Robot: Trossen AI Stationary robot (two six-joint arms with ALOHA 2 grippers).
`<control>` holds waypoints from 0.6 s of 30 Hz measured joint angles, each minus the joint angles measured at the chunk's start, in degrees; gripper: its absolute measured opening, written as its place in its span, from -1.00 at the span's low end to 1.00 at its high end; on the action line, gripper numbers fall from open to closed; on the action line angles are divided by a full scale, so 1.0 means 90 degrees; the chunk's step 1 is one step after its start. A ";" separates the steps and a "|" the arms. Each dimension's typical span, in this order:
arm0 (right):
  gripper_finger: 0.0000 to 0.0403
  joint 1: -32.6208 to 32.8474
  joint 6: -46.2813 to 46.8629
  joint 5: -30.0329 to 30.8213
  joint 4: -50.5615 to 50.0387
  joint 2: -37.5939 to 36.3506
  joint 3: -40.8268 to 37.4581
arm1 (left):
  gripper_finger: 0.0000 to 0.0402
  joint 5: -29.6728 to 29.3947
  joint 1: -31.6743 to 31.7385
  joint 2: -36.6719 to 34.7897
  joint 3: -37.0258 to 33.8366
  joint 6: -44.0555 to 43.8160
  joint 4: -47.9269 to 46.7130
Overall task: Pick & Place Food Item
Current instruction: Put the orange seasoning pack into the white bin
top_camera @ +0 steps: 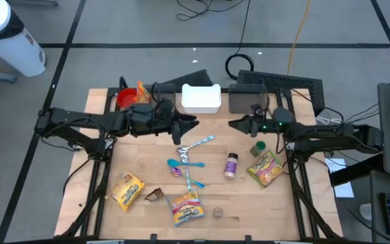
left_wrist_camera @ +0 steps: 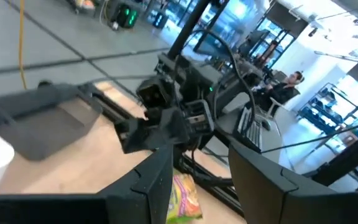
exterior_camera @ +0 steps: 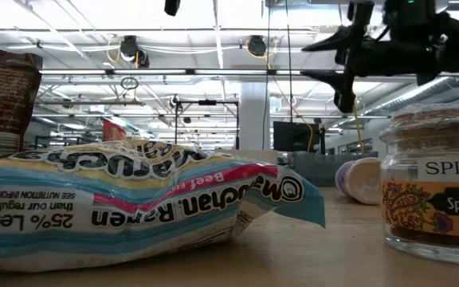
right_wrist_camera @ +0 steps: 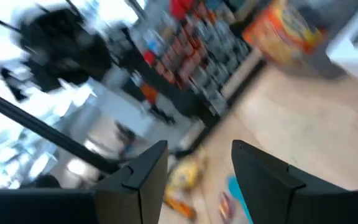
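Three ramen packets lie flat on the wooden table: one at the near left (top_camera: 126, 190), one at the near middle (top_camera: 185, 207), large in the low view (exterior_camera: 134, 207), and one at the right (top_camera: 266, 168). A spice jar (top_camera: 231, 165) lies beside that one. My left gripper (top_camera: 189, 124) is open and empty above the table's far middle, pointing right; it also shows in its wrist view (left_wrist_camera: 197, 165). My right gripper (top_camera: 234, 125) is open and empty, facing it from the right; it also shows in its wrist view (right_wrist_camera: 197, 155) and high in the low view (exterior_camera: 329, 60).
A white container (top_camera: 201, 99) and a grey one (top_camera: 246, 102) stand at the far edge, with a red bowl (top_camera: 126, 99) and an orange bag (top_camera: 143, 91) at far left. Blue spoons (top_camera: 181, 163), a small green jar (top_camera: 258, 146) and another spice jar (exterior_camera: 437, 191) lie about.
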 joint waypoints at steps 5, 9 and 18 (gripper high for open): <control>-0.15 0.0420 -0.0310 0.0996 0.1284 -0.0002 0.0035 | -0.20 0.0551 0.0115 0.0000 0.0000 0.0324 -0.0217; -0.15 0.0852 -0.0890 0.1788 0.1382 -0.0002 0.0540 | -0.20 0.1586 0.0157 0.0000 0.0000 0.0864 -0.0750; -0.15 0.2271 -0.3179 0.3232 -0.2040 0.0206 0.2952 | -0.20 0.1932 0.0158 0.0000 -0.0002 0.1815 -0.2048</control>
